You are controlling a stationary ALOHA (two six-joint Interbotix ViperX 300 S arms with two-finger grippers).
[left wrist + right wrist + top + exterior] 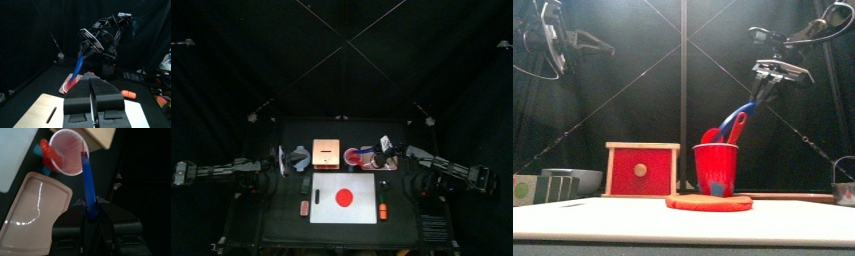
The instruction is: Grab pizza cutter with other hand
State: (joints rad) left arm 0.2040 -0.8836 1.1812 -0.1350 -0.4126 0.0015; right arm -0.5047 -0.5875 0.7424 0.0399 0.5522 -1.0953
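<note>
A red cup (715,168) stands mid-table behind a red disc (710,202). A blue-handled pizza cutter (743,114) leans out of the cup beside a red utensil (731,128); its wheel shows above the cup's rim. My right gripper (774,78) is shut on the top of the blue handle (88,183), above and to the right of the cup (67,158). My left gripper (92,102) is shut and empty, held left of the cup (354,155) and facing the blue handle (80,62).
A wooden box with a red front (641,170) stands left of the cup. A white board (342,195) carries the red disc, with a black slot (309,187) at its left and orange pieces (302,207) at its sides. A pale tray (30,213) lies next to the cup.
</note>
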